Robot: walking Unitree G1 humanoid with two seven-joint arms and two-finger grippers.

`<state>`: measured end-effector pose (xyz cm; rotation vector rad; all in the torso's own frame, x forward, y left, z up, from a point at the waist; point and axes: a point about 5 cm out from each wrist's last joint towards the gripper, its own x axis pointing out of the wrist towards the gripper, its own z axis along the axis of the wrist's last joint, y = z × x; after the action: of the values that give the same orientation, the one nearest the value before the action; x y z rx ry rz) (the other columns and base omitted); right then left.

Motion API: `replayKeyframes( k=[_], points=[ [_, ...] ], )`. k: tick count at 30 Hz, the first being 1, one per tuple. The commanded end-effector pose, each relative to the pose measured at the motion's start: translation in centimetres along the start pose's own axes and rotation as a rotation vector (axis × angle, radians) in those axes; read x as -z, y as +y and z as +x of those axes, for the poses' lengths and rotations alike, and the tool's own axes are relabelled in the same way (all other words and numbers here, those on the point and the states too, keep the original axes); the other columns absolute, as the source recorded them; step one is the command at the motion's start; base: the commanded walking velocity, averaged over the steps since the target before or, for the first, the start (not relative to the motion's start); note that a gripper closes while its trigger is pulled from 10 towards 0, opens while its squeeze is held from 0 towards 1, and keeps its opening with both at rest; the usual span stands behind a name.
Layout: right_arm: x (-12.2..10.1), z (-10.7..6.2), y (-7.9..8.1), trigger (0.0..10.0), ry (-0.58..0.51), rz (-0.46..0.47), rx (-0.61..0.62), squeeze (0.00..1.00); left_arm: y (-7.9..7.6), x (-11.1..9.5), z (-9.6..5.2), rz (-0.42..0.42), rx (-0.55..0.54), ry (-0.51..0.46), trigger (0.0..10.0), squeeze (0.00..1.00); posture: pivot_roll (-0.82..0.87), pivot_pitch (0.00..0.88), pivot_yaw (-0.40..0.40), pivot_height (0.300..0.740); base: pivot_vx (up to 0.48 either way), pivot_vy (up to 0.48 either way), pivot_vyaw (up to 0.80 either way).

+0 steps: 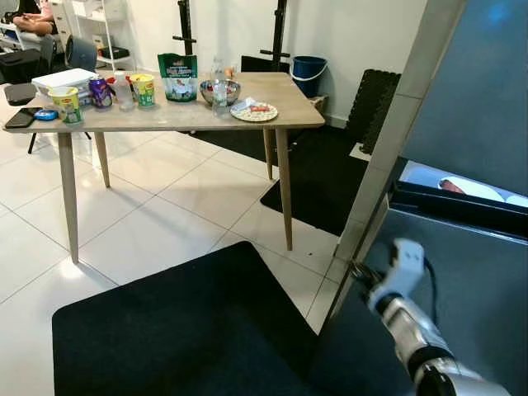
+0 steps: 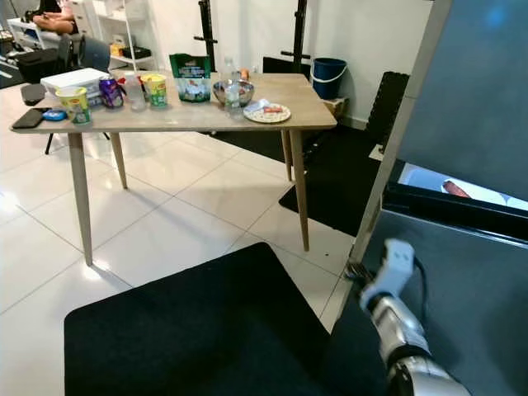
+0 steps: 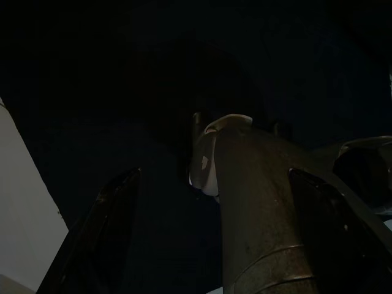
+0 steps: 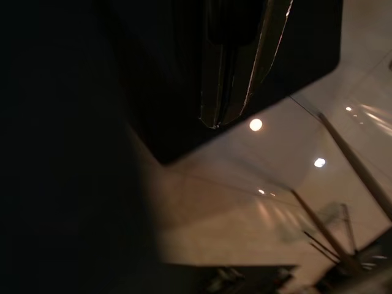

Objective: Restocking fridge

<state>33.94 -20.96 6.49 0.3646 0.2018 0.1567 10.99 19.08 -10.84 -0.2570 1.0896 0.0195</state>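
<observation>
The fridge stands shut on the robot's right, its pale front edge running as a long slanted strip from the top of the view down to the floor, leaning as the head camera sees it. The fridge's outer front is grey-blue, with a dark handle gap (image 1: 458,206) crossing it and something white and red showing above that gap, too cut off to name.

The right gripper (image 1: 359,272) is in front of the lower part of that door edge, at the end of the silver arm with its white wrist block. Its black fingers are in free air in front of the fridge, closed together. In the right wrist view, both dark fingers show against a black mat (image 1: 190,330) and glossy floor tiles; the rest is shadow.

Well away from the gripper, to its left and farther out, stands the wooden table (image 1: 289,120). On it are a green pouch (image 1: 177,77) standing upright, a clear bottle (image 1: 219,82) also upright, a metal bowl (image 1: 231,89), a flat plate (image 1: 254,111) nearest the gripper, and two yellow-green cups (image 1: 66,103) toward the far end.

The left wrist view is very dark; the left gripper (image 3: 214,202) shows two black fingers spread apart with a robot limb between them.
</observation>
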Motion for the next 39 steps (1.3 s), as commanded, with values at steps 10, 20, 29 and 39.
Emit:
replayKeyframes(
  k=[10,20,29,39],
  points=[
    [-2.0,1.0,0.1,10.0,0.02,-0.122,0.056,0.0,0.5,1.6,-0.5,-0.016,-0.013,0.038,10.0,0.0,-0.04,0.009,-0.061,0.74,0.0,0.0,0.0],
    [-0.3,-0.2,-1.5,10.0,0.119,-0.178,0.101,0.0,0.5,1.6,-0.5,-0.004,-0.008,0.041,10.0,0.0,-0.06,0.018,-0.05,0.74,0.0,0.0,-0.26],
    [0.5,-1.2,-2.3,10.0,0.147,-0.173,0.074,0.0,0.3,0.9,-0.3,0.011,0.001,0.031,10.0,0.0,-0.07,0.006,-0.04,0.74,0.0,0.0,-0.79],
    [-0.8,-0.7,-2.0,10.0,0.079,-0.197,0.069,0.0,0.5,0.3,-0.2,0.027,-0.004,0.017,10.0,0.0,-0.07,0.0,-0.039,0.74,0.0,0.0,-0.32]
  ],
)
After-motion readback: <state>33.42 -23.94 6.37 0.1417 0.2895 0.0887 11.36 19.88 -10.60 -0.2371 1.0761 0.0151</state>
